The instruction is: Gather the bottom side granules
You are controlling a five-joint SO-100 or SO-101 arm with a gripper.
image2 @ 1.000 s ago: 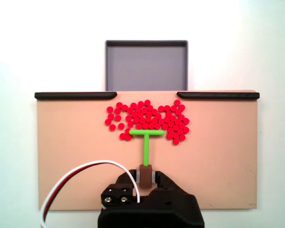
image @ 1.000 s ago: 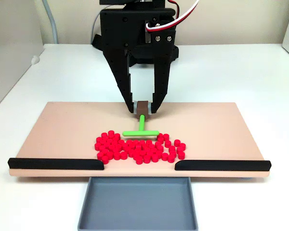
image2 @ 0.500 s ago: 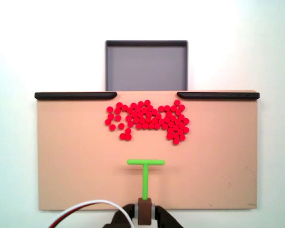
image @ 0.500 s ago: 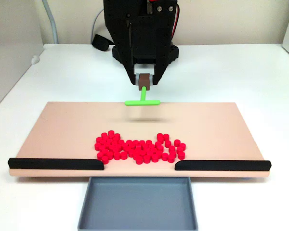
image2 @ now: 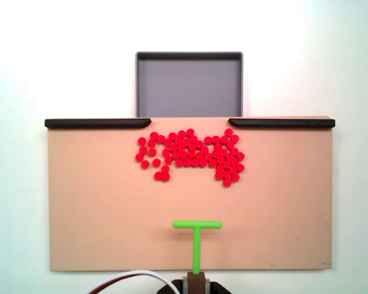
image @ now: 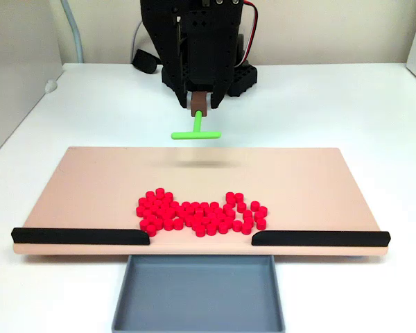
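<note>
Several bright red granules (image: 201, 214) lie in a loose cluster on the tan board (image: 90, 187), near the gap between its two black rails; in a fixed view from above the granules (image2: 189, 154) sit just below the grey tray. My gripper (image: 199, 104) is shut on the brown grip of the green T-shaped tool (image: 195, 132), held in the air above the board's far edge, well away from the cluster. In the view from above the green T-shaped tool (image2: 197, 239) hangs over the board's (image2: 86, 208) lower part, and my gripper (image2: 196, 286) pokes in at the frame's bottom edge.
A grey tray (image: 197, 291) sits against the board's edge at the gap between a left black rail (image: 80, 236) and a right black rail (image: 319, 238). The grey tray (image2: 189, 82) holds nothing. White table surrounds the board.
The gripper has lifted the green T-shaped tool off the board from beside the cluster and drawn it back toward the arm's base. The granules have not moved.
</note>
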